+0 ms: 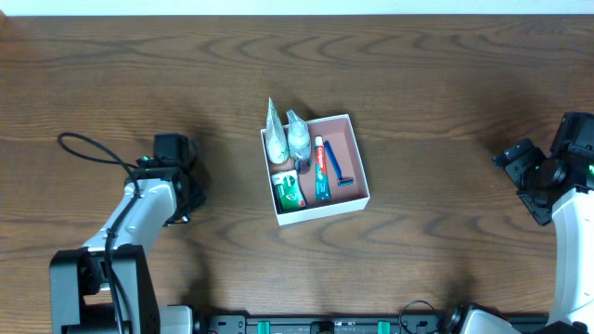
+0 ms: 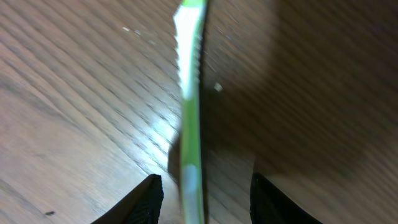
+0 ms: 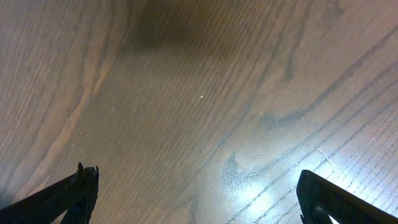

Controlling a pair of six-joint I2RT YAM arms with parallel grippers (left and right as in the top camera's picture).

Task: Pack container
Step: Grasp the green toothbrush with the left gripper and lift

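The left gripper is part open around a green toothbrush lying lengthwise on the table, seemingly bound for the container, while the right gripper is idling with fingers apart.

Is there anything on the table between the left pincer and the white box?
No, nothing visible. Only bare wood table lies between the left pincer and the container. A green toothbrush sits between that pincer's fingers.

Green-white toothbrush, white container
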